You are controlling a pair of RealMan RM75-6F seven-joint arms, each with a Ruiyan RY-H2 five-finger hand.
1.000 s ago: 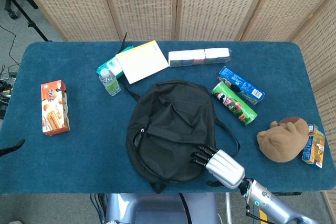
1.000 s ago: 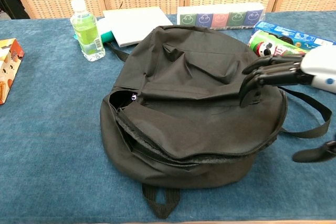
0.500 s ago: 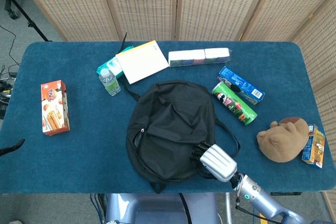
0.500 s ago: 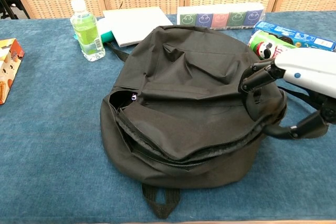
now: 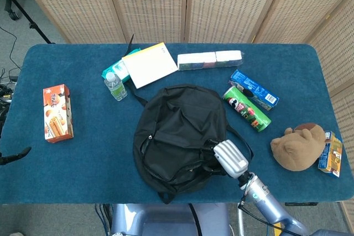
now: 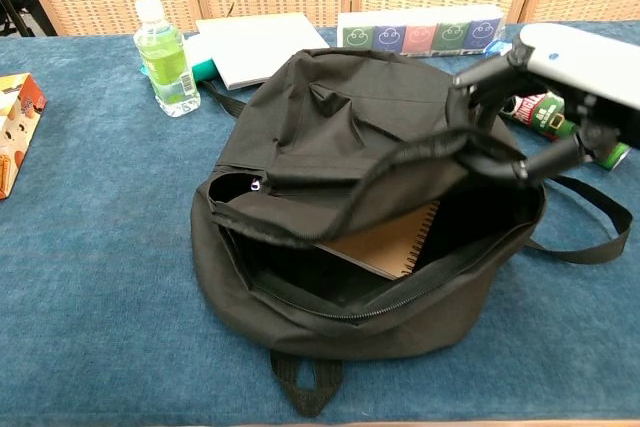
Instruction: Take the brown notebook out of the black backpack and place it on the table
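Brown notebook (image 6: pixel 385 242), spiral-bound along its right edge, lies inside the black backpack (image 5: pixel 180 131), which sits mid-tabletop toward the front edge of the blue-carpeted table (image 5: pixel 83 158) before wicker screens (image 5: pixel 149 4). My right hand (image 6: pixel 540 97) pinches the backpack's upper flap (image 6: pixel 400 172) and holds it lifted, opening the mouth; my left hand (image 5: pixel 14 155) barely shows at the table's left edge, so I cannot tell its state.

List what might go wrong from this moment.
1. The right hand holds the backpack flap up by a pinch of fabric; if that slips, the flap likely drops back over the notebook.
2. That hand is occupied and the left hand is far from the backpack, so nothing is ready to pull the notebook out.
3. Lifting further may drag the backpack toward the can.
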